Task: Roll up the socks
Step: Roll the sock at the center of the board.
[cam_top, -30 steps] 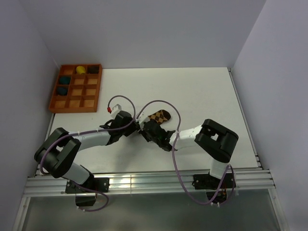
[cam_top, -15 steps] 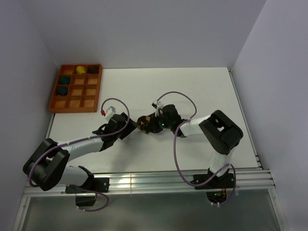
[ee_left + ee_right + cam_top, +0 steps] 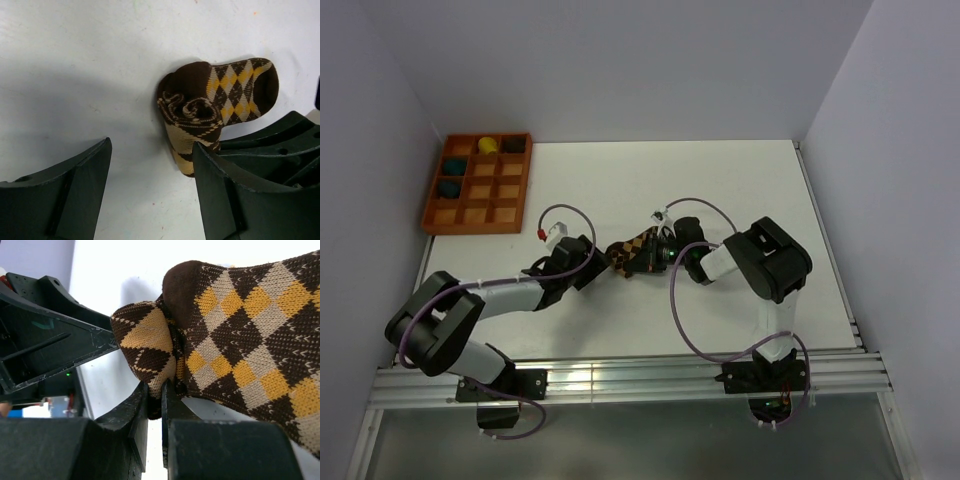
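The socks (image 3: 632,250) lie mid-desk (image 3: 720,190), partly rolled, long axis running 8 to 2 o'clock from above. My right end effector (image 3: 155,390), nearly pressed together, nips them from 3 o'clock. My left end effector (image 3: 150,165) is spread, with the socks at its 1 o'clock.

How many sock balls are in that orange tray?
4. Far row of the tray: yellow ball, dark ball. Left column: teal ball, second teal ball. None look hidden.
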Action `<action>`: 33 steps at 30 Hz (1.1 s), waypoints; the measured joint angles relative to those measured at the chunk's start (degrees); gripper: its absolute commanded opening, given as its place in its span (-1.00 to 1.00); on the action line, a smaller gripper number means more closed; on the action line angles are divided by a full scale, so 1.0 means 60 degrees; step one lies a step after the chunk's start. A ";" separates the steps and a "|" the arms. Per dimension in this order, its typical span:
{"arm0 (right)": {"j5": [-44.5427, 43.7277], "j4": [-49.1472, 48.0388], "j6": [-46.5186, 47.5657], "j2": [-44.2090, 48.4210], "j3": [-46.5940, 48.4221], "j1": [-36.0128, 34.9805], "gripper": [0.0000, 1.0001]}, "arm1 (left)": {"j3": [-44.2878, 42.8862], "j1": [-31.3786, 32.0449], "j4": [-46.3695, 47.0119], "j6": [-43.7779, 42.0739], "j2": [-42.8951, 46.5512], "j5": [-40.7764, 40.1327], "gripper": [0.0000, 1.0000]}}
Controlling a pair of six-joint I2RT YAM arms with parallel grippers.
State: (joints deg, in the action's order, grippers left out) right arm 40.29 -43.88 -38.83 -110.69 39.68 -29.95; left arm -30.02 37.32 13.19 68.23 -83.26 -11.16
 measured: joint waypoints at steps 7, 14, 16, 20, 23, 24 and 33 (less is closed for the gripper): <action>0.0317 -0.0273 -0.0597 -0.0255 0.0040 0.0055 -1.00 | -0.0113 0.0000 0.0510 -0.0036 -0.0331 0.0131 0.41; 0.0517 -0.0324 -0.0885 -0.0397 0.0113 0.0138 -1.00 | -0.0277 0.0000 0.0790 -0.0171 -0.0670 0.0135 0.31; 0.0576 -0.0321 -0.0918 -0.0437 0.0146 0.0164 -1.00 | -0.0393 0.0000 0.0896 -0.0186 -0.0878 0.0135 0.28; 0.0656 -0.0273 -0.0951 -0.0477 0.0211 0.0186 -1.00 | -0.0572 0.0000 0.1067 -0.0189 -0.1173 0.0135 0.25; 0.0718 -0.0262 -0.0969 -0.0532 0.0262 0.0204 -1.00 | -0.0612 0.0000 0.1213 -0.0193 -0.1286 0.0135 0.28; 0.0736 -0.0262 -0.0987 -0.0539 0.0262 0.0208 -1.00 | -0.0627 0.0000 0.1228 -0.0197 -0.1300 0.0135 0.28; 0.0729 -0.0266 -0.1126 -0.0546 0.0262 0.0208 -1.00 | -0.1016 0.0000 0.1479 -0.0226 -0.1832 0.0142 0.15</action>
State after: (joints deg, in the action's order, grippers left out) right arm 44.66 -45.47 -45.58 -113.97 41.25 -28.71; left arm -36.12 37.32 22.06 66.87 -94.26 -10.31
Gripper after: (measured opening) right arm 0.165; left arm 0.609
